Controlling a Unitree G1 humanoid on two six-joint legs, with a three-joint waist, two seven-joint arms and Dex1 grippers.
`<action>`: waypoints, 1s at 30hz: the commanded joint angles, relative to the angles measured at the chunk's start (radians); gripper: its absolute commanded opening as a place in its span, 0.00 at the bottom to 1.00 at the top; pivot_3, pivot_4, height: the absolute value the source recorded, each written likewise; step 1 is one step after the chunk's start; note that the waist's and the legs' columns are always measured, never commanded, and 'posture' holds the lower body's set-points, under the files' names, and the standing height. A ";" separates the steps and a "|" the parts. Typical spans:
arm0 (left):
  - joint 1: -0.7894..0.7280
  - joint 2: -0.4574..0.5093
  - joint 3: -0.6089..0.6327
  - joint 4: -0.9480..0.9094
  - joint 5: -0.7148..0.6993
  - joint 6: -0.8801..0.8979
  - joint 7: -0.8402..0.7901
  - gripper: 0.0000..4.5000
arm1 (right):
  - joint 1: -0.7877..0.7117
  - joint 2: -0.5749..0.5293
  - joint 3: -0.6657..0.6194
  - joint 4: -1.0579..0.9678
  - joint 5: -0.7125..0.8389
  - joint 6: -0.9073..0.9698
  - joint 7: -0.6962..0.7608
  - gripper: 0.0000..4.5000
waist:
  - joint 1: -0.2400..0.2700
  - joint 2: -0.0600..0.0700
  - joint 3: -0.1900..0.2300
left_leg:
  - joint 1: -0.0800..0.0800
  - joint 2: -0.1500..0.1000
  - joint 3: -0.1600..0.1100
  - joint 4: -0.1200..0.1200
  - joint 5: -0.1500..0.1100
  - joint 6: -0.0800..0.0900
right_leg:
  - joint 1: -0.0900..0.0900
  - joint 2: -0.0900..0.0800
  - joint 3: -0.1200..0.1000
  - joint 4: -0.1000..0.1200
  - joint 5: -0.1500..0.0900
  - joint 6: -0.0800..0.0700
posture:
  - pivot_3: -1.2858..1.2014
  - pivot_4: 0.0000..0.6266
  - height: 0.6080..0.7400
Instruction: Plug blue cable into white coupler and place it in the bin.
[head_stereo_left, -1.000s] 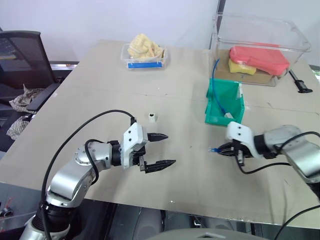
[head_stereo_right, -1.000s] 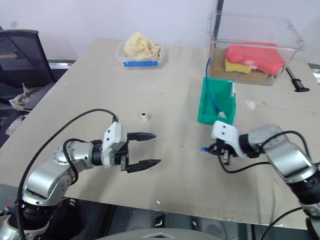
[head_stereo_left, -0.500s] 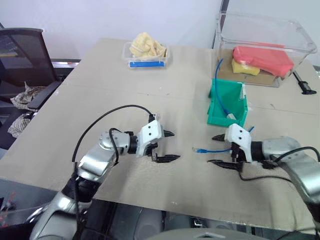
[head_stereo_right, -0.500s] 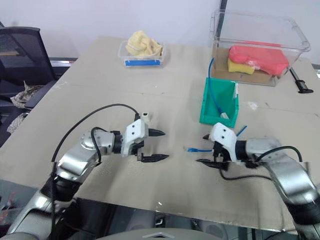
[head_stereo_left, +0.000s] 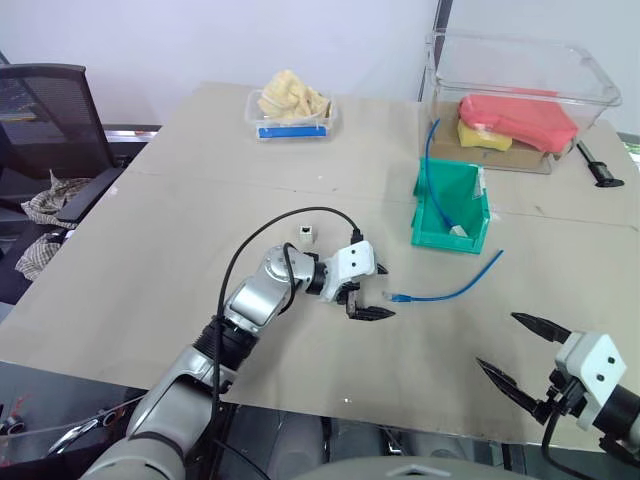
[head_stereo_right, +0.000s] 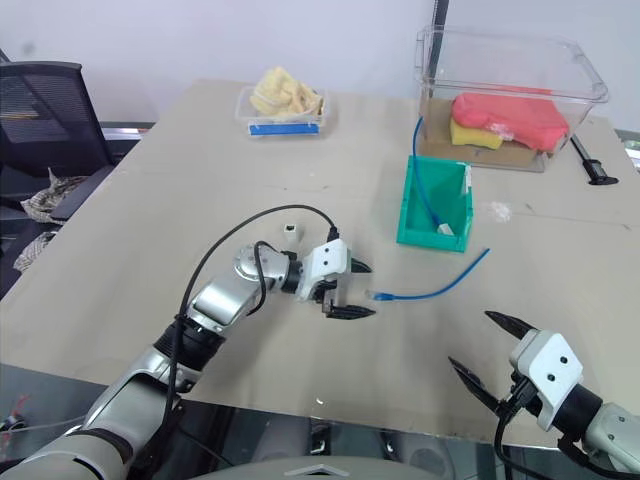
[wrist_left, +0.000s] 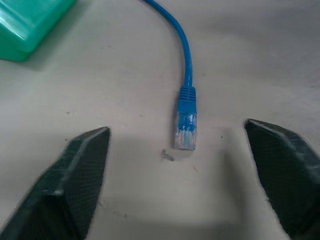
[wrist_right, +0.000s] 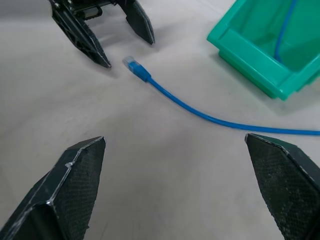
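The blue cable (head_stereo_left: 450, 292) lies loose on the table in a shallow curve, its plug (wrist_left: 186, 131) pointing at my left gripper (head_stereo_left: 385, 291). That gripper is open, one finger on each side of the plug without touching it. The white coupler (head_stereo_left: 307, 232) stands alone on the table, behind the left arm. Further back sits the green bin (head_stereo_left: 450, 225), with another blue cable (head_stereo_left: 432, 160) sticking up out of it. My right gripper (head_stereo_left: 498, 340) is open and empty near the table's front right edge, well clear of the cable; its fingers (wrist_right: 75, 180) frame only bare table.
A large clear tub (head_stereo_left: 520, 60) holding red and yellow items stands at the back right, with a black tool (head_stereo_left: 600, 168) beside it. A small clear tray (head_stereo_left: 290, 125) with a blue label sits at the back centre. A black chair (head_stereo_left: 50, 110) stands off the table's left side.
The right gripper opened, let the cable drop onto the table and pulled back toward the front right edge. The left gripper moved right, up to the cable's plug.
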 joint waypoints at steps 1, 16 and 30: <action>-0.030 -0.020 -0.025 0.060 0.038 -0.050 -0.033 0.53 | 0.027 0.007 -0.022 -0.043 -0.005 -0.036 -0.028 1.00 | 0.002 0.000 0.000 | 0.000 0.000 0.000 0.000 0.000 0.000 | 0.000 0.000 0.000 0.000 0.000 0.000 | 0.52 0.24 1.00; 0.024 -0.055 0.141 0.076 -0.056 -0.378 -0.067 0.00 | -0.203 0.180 0.179 -0.124 0.277 0.467 -0.426 1.00 | -0.002 -0.001 -0.001 | -0.001 0.001 0.000 0.000 -0.002 0.002 | 0.000 -0.003 0.000 -0.001 0.000 0.000 | 0.52 0.24 1.00; 0.077 -0.049 0.240 -0.021 -0.085 -0.589 -0.002 0.00 | -0.642 0.283 0.177 0.065 0.979 0.689 -0.862 0.64 | -0.006 -0.001 -0.001 | -0.003 0.000 0.001 0.001 -0.002 0.004 | -0.001 -0.002 0.001 -0.001 0.002 0.004 | 0.52 0.24 1.00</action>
